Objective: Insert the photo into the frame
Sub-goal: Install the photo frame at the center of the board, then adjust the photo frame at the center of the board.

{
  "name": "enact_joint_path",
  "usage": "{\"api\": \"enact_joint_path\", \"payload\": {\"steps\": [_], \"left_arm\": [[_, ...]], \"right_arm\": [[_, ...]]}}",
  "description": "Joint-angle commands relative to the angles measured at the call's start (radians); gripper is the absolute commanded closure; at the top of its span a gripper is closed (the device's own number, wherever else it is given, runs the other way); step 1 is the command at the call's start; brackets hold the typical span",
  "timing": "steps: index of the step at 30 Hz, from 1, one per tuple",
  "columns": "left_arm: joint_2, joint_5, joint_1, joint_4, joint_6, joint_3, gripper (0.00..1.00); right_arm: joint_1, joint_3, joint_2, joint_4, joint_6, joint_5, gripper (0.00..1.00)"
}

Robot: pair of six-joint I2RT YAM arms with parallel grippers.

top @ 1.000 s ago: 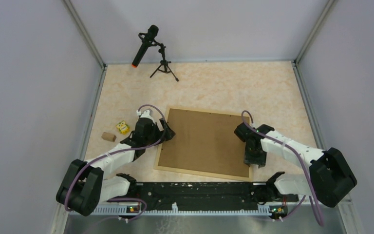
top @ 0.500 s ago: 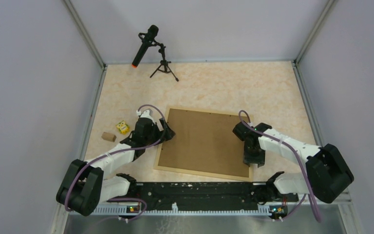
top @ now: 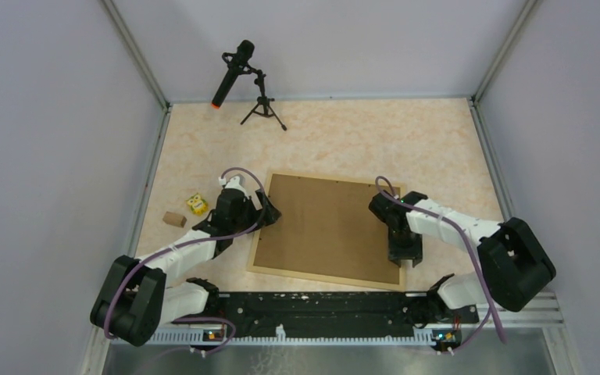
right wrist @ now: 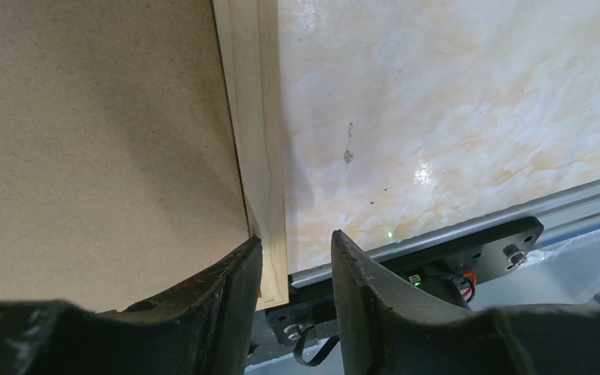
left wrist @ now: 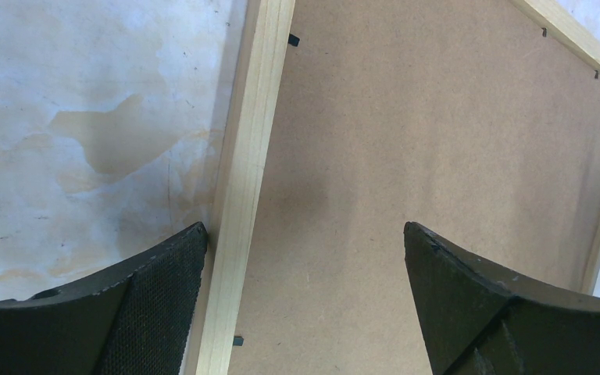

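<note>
Overhead and wrist views of the frame point(top: 324, 279), which serves as the landmark. It lies face down and flat on the marbled beige table point(top: 359, 141), midway between the two arms. Its thin, pale wood rails enclose a plain brown backing board point(top: 328, 226). Small dark tabs point(left wrist: 293, 39) sit along the inner edge of the rails, against the board. The photo is not seen in any view, so where it lies cannot be told.

(a) Left gripper point(left wrist: 305, 228): it is over the frame's left rail with its jaws spread wide and holds nothing. One finger point(left wrist: 141, 305) is outside the rail over bare table. The other is inside, over the backing board.

(b) Right gripper point(right wrist: 297, 236): it is at the near end of the frame's right rail, by the near right corner. Its jaws are parted narrowly and a strip of table shows between them. The inner finger point(right wrist: 219, 305) overlaps the board edge and rail, and the outer finger is just off the frame. No clamping on the rail is evident.

(c) Surroundings: a small yellow object point(top: 197, 204) and a small brown block point(top: 175, 219) lie left of the frame, apart from it. Any print on the yellow object is too small to read. A black microphone point(top: 233, 70) with an orange tip stands on a tripod beyond the frame's far left corner. No brand or label can be read on any surface.
</note>
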Motion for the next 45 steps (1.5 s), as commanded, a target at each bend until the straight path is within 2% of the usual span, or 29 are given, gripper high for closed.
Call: {"api": "enact_joint_path", "payload": {"steps": [1,15,25,28,34,37,41,45], "left_arm": [[0.01,0.042,0.002,-0.005,-0.001,-0.015,0.02],[0.013,0.047,0.003,-0.003,-0.001,-0.015,0.02],[0.011,0.052,0.009,-0.001,-0.001,-0.017,0.02],[0.008,0.053,0.011,-0.002,-0.002,-0.018,0.02],[0.004,0.064,0.016,-0.011,0.003,-0.013,0.02],[-0.01,0.063,0.018,-0.027,0.003,-0.009,0.02],[-0.039,0.083,0.017,-0.038,0.005,-0.014,0.02],[-0.039,0.164,0.018,-0.071,-0.001,-0.002,0.02]], "right_arm": [[0.009,-0.027,0.096,0.331,0.038,-0.031,0.57],[0.009,0.07,0.177,0.361,0.013,-0.067,0.56],[0.008,0.059,0.049,0.37,0.014,-0.078,0.51],[0.002,0.056,-0.007,0.362,0.013,-0.07,0.46],[-0.074,0.032,-0.129,0.315,-0.025,-0.011,0.25],[-0.146,-0.015,-0.18,0.359,-0.063,-0.033,0.13],[-0.264,-0.106,-0.197,0.531,-0.105,-0.17,0.09],[-0.277,-0.106,-0.105,0.654,-0.131,-0.255,0.08]]}}
